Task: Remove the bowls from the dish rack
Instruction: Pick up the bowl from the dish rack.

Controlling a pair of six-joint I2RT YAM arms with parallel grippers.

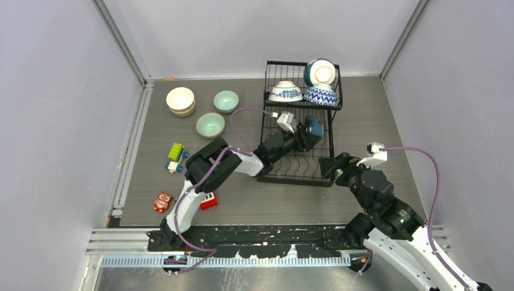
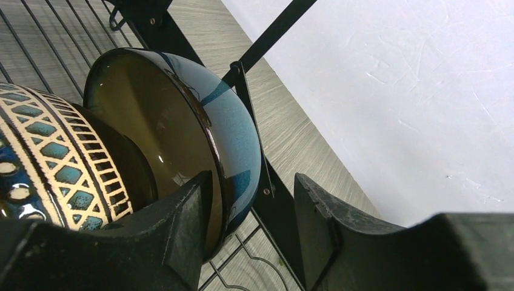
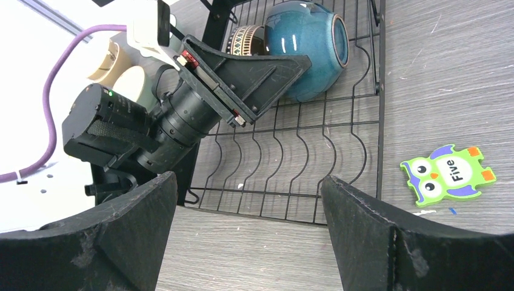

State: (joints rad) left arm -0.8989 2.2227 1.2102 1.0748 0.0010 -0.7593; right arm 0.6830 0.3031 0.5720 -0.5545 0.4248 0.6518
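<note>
Dark teal bowl [image 2: 182, 115] stands on edge at the right end of the dish rack [image 1: 285, 171], lower tier, with a patterned bowl [image 2: 48, 151] just beside its mouth. Left gripper [image 2: 253, 180] straddles the rim: one finger [image 2: 182, 224] is inside the bowl, the other outside with a visible gap to the wall. Jaws parted, no squeeze. Left arm: elbow folded near its base, forearm stretched right into the rack. Upper basket bowls [image 1: 320, 95]: three. On the table [image 1: 376, 121], left of the rack: cream stack [image 1: 180, 100] and two pale green bowls [image 1: 210, 125]. Right gripper [image 3: 248, 179] hovers well above the table at the rack's near right corner, jaws wide, holding nothing, owl tile [image 3: 447, 174] beside it.
</note>
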